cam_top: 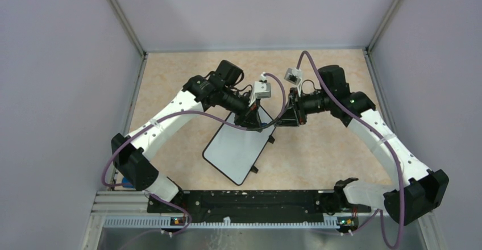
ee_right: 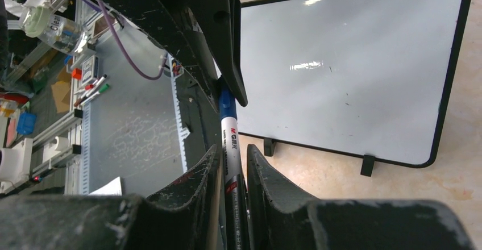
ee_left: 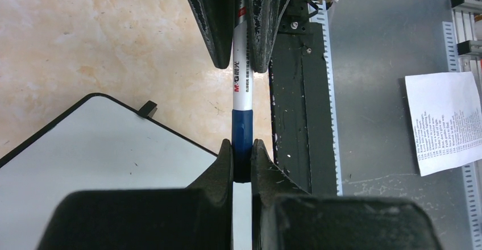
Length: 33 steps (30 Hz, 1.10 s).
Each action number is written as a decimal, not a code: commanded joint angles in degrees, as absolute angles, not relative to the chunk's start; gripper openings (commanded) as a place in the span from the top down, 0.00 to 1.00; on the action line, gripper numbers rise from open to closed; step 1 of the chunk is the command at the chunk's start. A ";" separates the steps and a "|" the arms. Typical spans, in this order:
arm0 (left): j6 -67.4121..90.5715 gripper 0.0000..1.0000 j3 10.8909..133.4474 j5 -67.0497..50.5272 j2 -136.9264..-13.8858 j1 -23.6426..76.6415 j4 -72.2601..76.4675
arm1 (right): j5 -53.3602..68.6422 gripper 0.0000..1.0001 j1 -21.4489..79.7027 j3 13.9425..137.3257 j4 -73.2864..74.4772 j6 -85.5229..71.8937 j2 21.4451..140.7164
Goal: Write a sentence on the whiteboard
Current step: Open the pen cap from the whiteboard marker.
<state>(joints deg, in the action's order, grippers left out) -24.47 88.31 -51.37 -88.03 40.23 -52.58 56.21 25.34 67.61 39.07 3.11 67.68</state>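
Note:
The whiteboard [cam_top: 236, 148] [ee_left: 96, 148] [ee_right: 352, 74] lies tilted on the tan table, black-framed with small black feet. The sentence is not in view; the board surface that shows is plain white. Above its far corner a marker [ee_left: 241, 85] [ee_right: 230, 142] is stretched between both grippers. My left gripper [cam_top: 257, 122] [ee_left: 242, 150] is shut on the marker's blue cap [ee_left: 241, 133]. Facing it, my right gripper [cam_top: 285, 116] [ee_right: 232, 153] is closing round the white barrel, and its fingers [ee_left: 216, 34] also show in the left wrist view.
A black rail [cam_top: 244, 201] [ee_left: 298, 102] runs along the near table edge between the arm bases. A printed paper sheet [ee_left: 446, 122] lies on the grey bench beyond it. A clear bottle [ee_right: 51, 28] and loose markers [ee_right: 94, 88] sit off the table. Pale walls enclose three sides.

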 commanded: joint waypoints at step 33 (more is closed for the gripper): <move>-25.73 1.00 82.17 -44.99 -82.62 39.59 -49.92 | 57.81 1.00 15.31 81.25 52.59 12.96 69.33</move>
<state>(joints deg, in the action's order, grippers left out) -24.86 84.38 -47.77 -84.68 40.99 -42.37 57.10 20.38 75.35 48.95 8.71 70.30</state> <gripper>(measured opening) 0.074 0.080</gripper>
